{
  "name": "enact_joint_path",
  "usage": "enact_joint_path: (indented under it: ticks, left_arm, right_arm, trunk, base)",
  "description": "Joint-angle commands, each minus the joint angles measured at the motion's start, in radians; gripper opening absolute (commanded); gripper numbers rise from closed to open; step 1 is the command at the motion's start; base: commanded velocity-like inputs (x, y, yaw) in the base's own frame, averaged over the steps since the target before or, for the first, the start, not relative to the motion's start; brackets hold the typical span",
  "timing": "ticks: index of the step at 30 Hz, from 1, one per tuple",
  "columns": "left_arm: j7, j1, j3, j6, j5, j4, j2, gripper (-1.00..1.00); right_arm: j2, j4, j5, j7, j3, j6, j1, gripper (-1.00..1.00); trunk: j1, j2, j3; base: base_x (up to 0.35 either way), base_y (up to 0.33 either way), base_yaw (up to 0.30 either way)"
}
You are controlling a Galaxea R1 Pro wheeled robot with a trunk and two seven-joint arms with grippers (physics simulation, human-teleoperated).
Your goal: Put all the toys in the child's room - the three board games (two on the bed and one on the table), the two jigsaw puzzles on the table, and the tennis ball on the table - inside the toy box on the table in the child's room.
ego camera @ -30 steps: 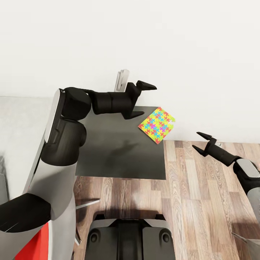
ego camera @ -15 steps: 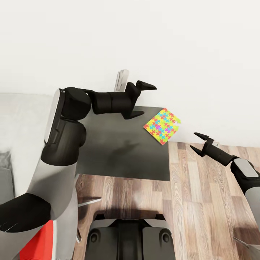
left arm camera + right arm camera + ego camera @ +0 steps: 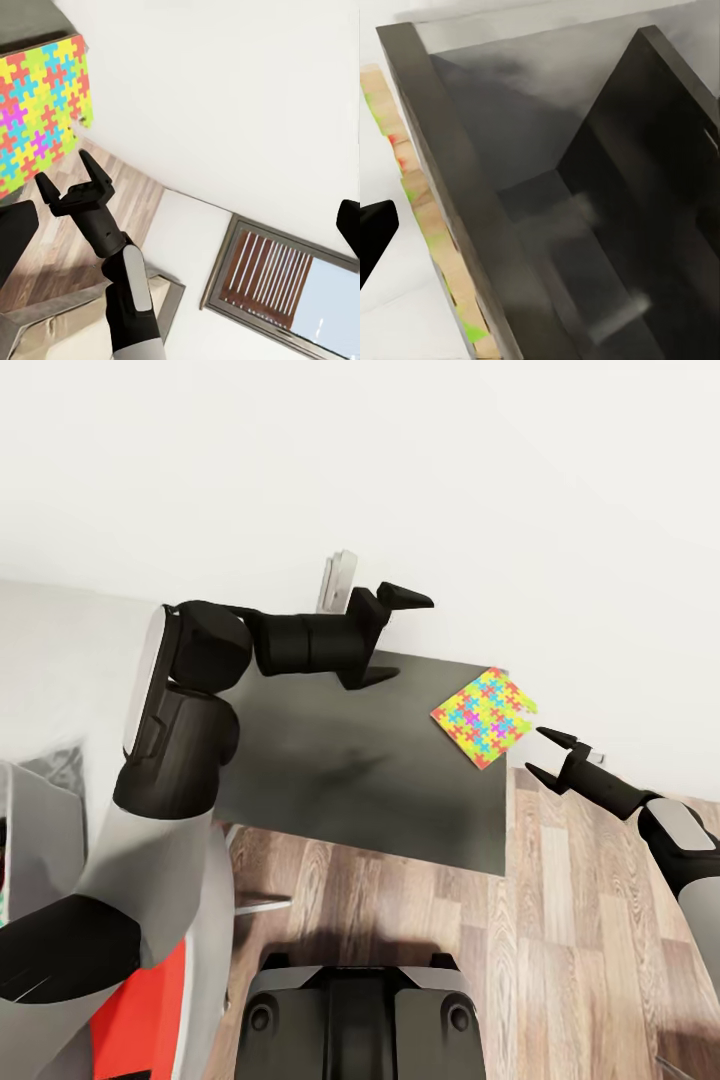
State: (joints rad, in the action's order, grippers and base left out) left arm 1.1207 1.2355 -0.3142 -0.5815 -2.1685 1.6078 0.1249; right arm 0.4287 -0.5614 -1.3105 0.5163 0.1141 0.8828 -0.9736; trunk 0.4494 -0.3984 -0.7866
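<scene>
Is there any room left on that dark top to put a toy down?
Yes. Most of the dark cabinet top is bare, from under the left gripper down to its front edge. The only crowded bit is the far right corner, where the jigsaw puzzle lies overhanging the edge, close to the open right gripper.

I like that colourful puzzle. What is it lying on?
The jigsaw puzzle lies flat on a dark grey cabinet top, at its far corner by the white wall. One corner pokes past the edge. The bit of cabinet top beneath the puzzle is hidden.
</scene>
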Motion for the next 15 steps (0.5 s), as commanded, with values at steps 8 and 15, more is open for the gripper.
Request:
enact_joint_path:
  ticks: [8,15]
  left_arm:
    - [0.008,0.036,0.002,-0.006,-0.005,-0.003,0.000,1.00]
    - [0.010,0.117,0.012,-0.006,-0.007,-0.032,-0.002,1.00]
  right_arm:
    - [0.000,0.000,0.003,0.004,0.004,0.006,0.001,1.00]
    - [0.000,-0.001,0.003,0.004,0.004,0.006,0.001,1.00]
  trunk:
    - [0.001,-0.002,-0.001]
    - [0.001,-0.002,-0.001]
  base:
    - [0.000,0.000,0.075]
    - [0.000,0.000,0.022]
